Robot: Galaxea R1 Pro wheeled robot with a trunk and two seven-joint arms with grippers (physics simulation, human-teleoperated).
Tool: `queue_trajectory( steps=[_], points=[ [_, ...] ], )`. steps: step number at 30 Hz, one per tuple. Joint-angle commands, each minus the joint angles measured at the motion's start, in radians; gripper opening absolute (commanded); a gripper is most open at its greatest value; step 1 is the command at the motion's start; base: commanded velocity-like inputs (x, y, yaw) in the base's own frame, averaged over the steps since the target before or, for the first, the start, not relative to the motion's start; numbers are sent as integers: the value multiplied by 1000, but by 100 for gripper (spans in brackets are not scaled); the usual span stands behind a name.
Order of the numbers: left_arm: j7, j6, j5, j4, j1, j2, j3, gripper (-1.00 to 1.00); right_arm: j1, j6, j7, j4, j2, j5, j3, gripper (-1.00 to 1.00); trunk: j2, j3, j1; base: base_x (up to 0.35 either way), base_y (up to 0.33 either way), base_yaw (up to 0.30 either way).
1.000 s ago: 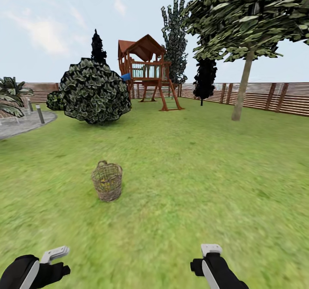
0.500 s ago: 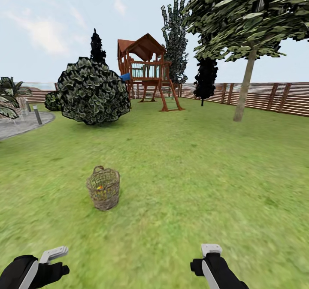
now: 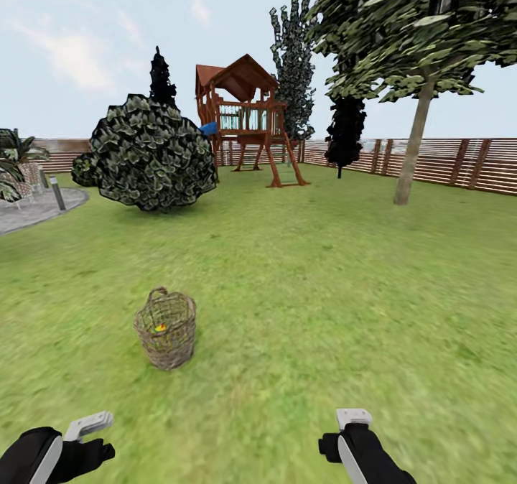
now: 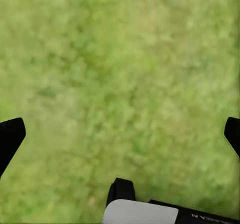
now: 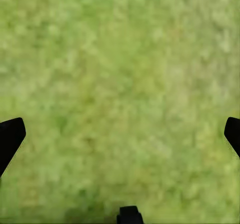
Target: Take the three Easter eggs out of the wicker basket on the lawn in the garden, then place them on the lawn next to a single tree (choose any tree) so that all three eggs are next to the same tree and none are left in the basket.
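Robot should roll right up to the wicker basket, eggs inside; left pincer and right pincer both spread apart, empty.

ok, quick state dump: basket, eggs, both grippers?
wicker basket: upright on the lawn, ahead of the left arm, untouched.
Easter eggs: a yellow patch shows inside the basket; count cannot be told.
left gripper: fingers spread wide, open, empty, over grass.
right gripper: open, empty, over grass.
tree: far right by the fence, no eggs beside it.
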Motion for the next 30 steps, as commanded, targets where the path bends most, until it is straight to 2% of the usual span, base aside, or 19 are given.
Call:
queue_trajectory(
  steps=[1, 25, 30],
  points=[
    [-6, 4, -4, -1, -1, 0, 2, 100, -1, 3, -10, -1, 0, -10, 3, 100, -1, -1, 1, 339, 0, 34],
    [-5, 4, -4, 0, -1, -2, 2, 100, -1, 3, -11, -1, 3, -8, 4, 100, -1, -1, 1, 339, 0, 269],
    [-5, 4, -4, 0, -1, -2, 2, 100, -1, 3, -10, -1, 3, -10, 4, 100, -1, -1, 1, 339, 0, 86]
  ],
)
